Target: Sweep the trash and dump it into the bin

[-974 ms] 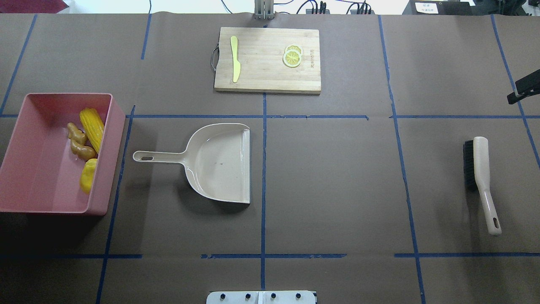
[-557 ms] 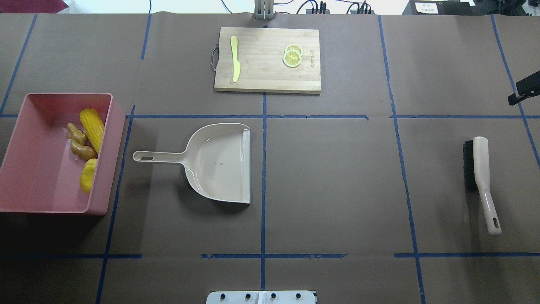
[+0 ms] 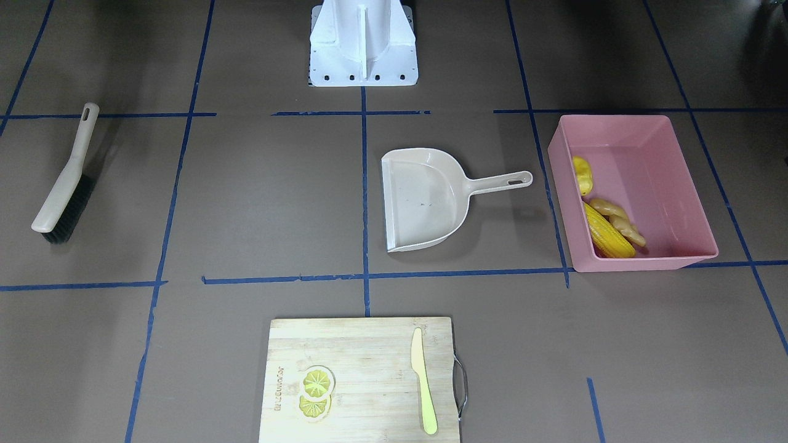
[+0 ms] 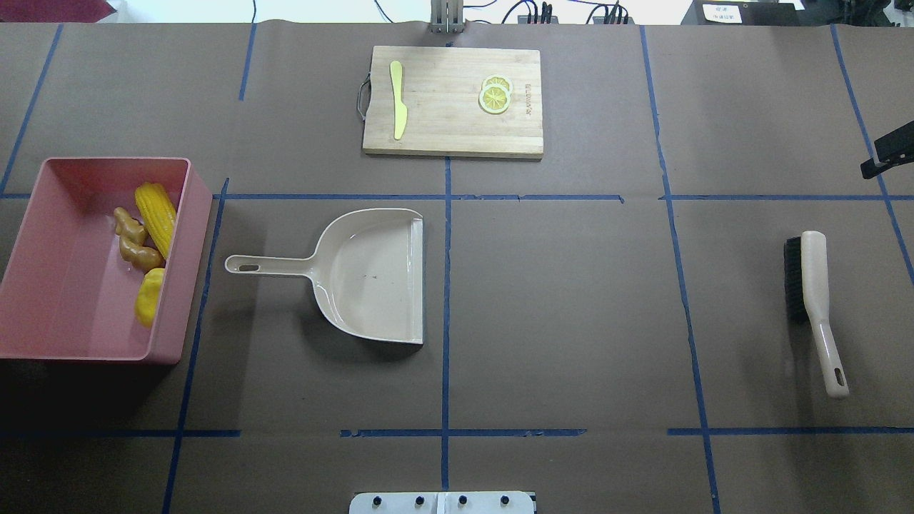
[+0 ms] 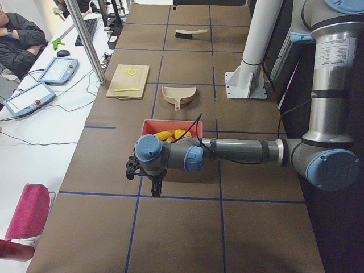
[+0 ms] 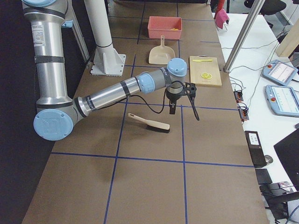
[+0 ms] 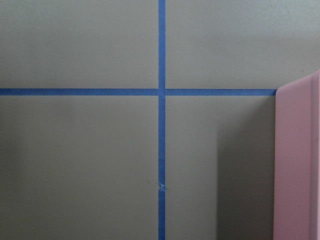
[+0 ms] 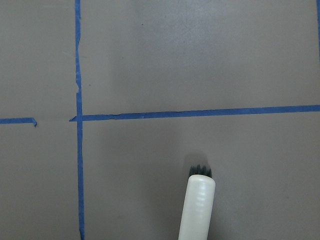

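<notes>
The pink bin stands at the table's left end. In it lie the corn cob, the ginger root and the potato-like lump, all against its right wall. My left gripper hangs over bare table beside the bin's outer end; I cannot tell if it is open. The bin's wall shows at the left wrist view's right edge. My right gripper hovers open beyond the brush; only a black part shows overhead.
The beige dustpan lies flat mid-table, holding nothing, its handle toward the bin. A wooden cutting board at the back carries a pale knife and lemon slices. The brush head shows in the right wrist view.
The black part of my right gripper at the overhead view's right edge has stayed in place. Nothing on the table has moved.
</notes>
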`<state>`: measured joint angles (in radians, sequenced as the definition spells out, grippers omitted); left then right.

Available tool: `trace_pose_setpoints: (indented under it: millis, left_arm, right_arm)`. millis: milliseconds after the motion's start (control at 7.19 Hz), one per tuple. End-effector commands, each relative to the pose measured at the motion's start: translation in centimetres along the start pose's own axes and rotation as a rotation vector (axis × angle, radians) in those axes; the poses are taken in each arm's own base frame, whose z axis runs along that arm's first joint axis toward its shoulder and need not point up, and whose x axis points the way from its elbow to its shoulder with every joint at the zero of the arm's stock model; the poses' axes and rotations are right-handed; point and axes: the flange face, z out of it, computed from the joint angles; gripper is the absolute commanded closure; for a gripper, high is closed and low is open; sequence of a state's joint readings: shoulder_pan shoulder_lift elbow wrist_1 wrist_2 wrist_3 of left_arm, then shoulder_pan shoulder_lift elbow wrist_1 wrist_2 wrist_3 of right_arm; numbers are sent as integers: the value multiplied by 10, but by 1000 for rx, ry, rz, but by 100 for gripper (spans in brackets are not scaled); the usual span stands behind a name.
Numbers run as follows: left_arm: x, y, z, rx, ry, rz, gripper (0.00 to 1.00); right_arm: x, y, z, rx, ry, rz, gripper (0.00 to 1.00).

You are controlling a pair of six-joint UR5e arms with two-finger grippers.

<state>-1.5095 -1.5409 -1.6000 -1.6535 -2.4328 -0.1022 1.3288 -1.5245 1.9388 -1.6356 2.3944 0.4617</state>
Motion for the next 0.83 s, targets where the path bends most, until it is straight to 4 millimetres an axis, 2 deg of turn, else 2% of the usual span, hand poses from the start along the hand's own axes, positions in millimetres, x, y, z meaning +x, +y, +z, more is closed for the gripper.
trace_pose_setpoints:
  millis: [0, 139, 278, 417, 557, 696]
  left_arm:
    - [0, 1, 0, 0, 2, 2, 0]
    - [2, -1, -2, 2, 0, 4, 0]
    - [3, -1, -2, 2, -1, 3, 0]
    - [3, -2, -3, 3, -4, 4, 0]
    - [3, -2, -3, 2, -4, 3, 0]
    - [3, -3, -3, 3, -6, 4, 0]
  right_arm:
    - [18, -3, -15, 22, -1, 37, 0]
    - [40, 7, -6, 5, 13, 51, 0]
    - [86, 16, 7, -27, 32, -13, 0]
    - [134, 20, 9, -36, 43, -47, 0]
    - [184, 33, 26, -76, 54, -70, 0]
    - [228, 37, 28, -83, 54, -94, 0]
